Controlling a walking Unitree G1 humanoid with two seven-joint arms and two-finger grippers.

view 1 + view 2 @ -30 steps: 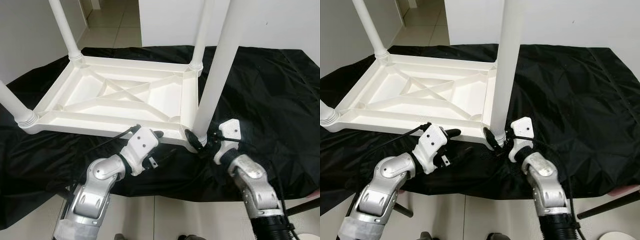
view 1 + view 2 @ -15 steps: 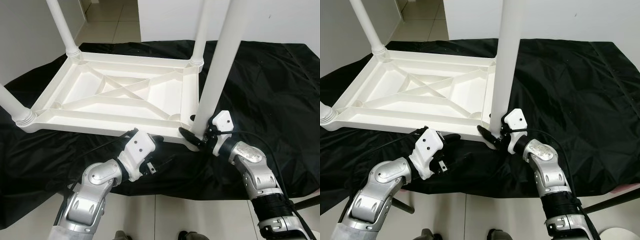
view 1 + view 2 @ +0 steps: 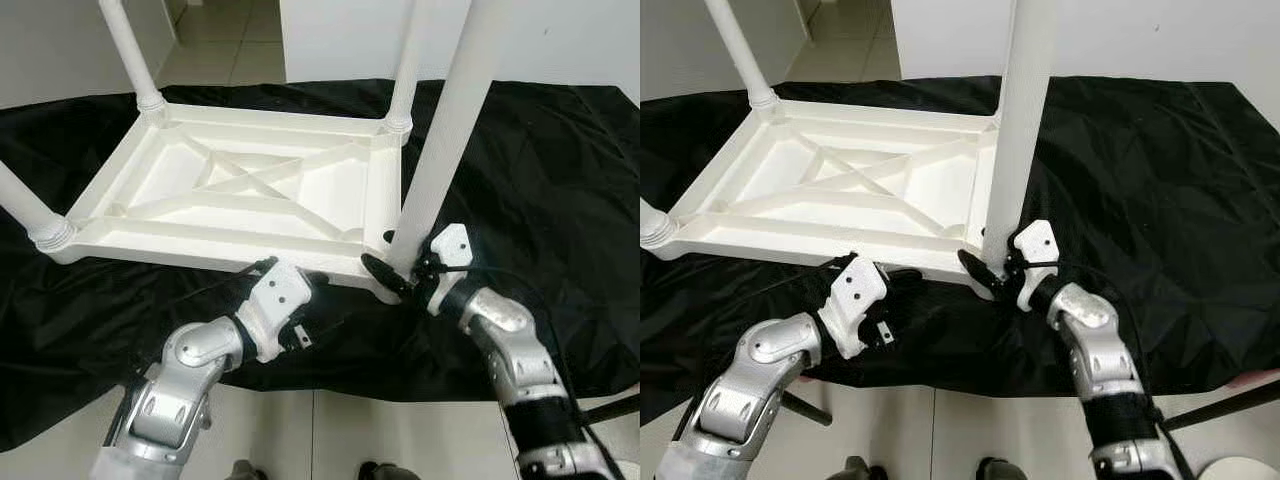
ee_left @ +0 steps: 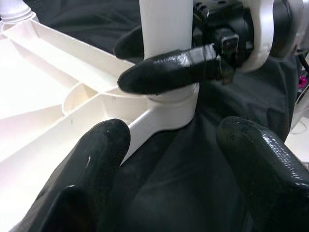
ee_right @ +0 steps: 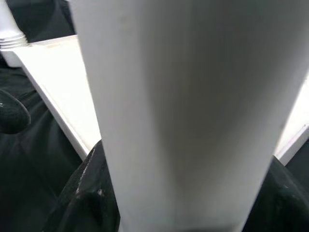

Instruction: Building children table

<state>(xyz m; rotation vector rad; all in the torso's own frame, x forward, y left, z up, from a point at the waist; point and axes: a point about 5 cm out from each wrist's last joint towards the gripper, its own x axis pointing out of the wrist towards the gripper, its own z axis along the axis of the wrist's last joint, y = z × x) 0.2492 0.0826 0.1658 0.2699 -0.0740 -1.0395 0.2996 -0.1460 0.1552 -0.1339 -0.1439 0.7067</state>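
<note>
Smooth white plastic table (image 3: 250, 190), crinkled black cloth (image 3: 520, 150)

The two head views look forward and steeply down from above onto the upturned table (image 3: 250, 190) on the black cloth (image 3: 540, 170), sharing nearly the whole scene. The left wrist view sits low and close, facing the near right leg (image 4: 164, 43) at about 1 o'clock. The right wrist view looks from almost against that same leg (image 5: 188, 111), at 12 o'clock.

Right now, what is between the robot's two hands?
Between the left end effector and right end effector lies black cloth and the table's near corner, seen in the left eye view.
</note>
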